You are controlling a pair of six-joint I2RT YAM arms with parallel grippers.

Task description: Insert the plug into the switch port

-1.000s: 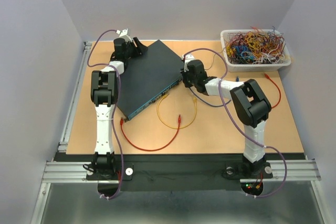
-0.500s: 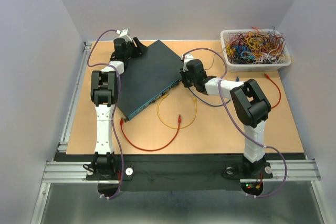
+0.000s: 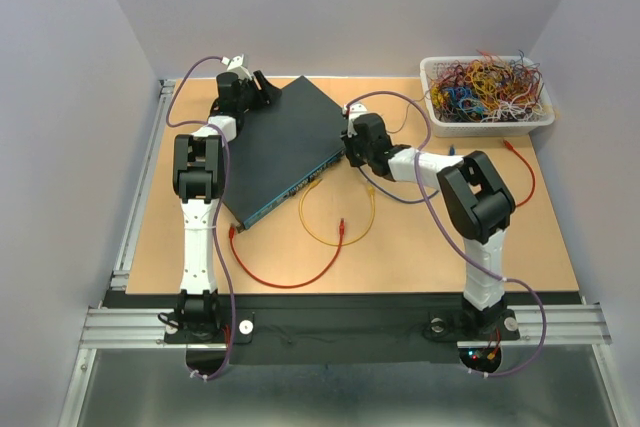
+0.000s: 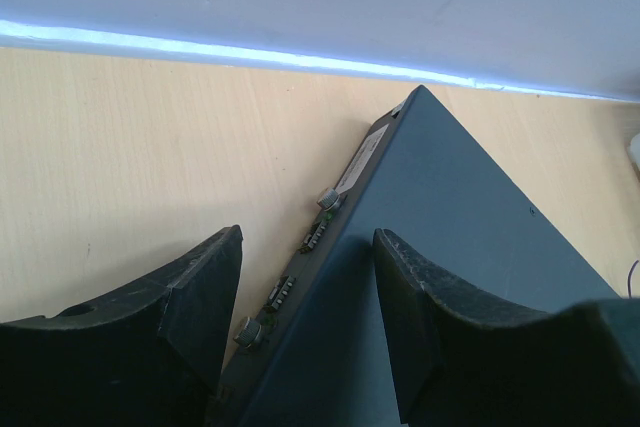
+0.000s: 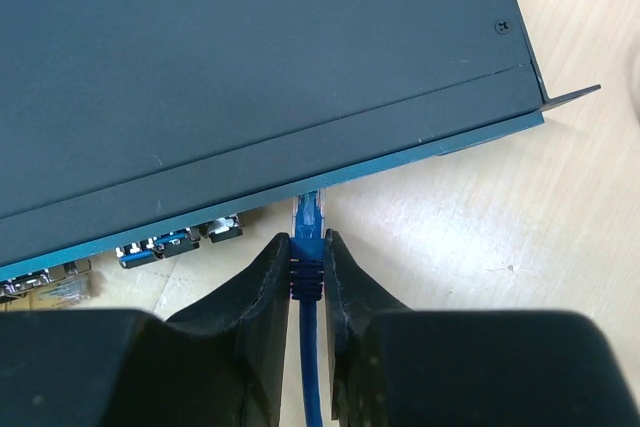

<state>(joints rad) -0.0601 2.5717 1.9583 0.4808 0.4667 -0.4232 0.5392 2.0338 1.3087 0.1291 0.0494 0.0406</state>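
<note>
Right hand [image 5: 306,269] pinches the blue plug [image 5: 309,217], its tip against the switch [image 5: 250,67] front face, right of the other ports [image 5: 178,240]. Left hand [image 4: 308,287], spread, straddles the switch's rear edge.

Two arms, white links, black joints.
L arm [image 3: 197,247] & R arm [image 3: 487,272]: purple cable [image 3: 232,247] looped behind jaws; fingers [image 4: 200,297] matte black, scuffed, flat inner faces.
</note>
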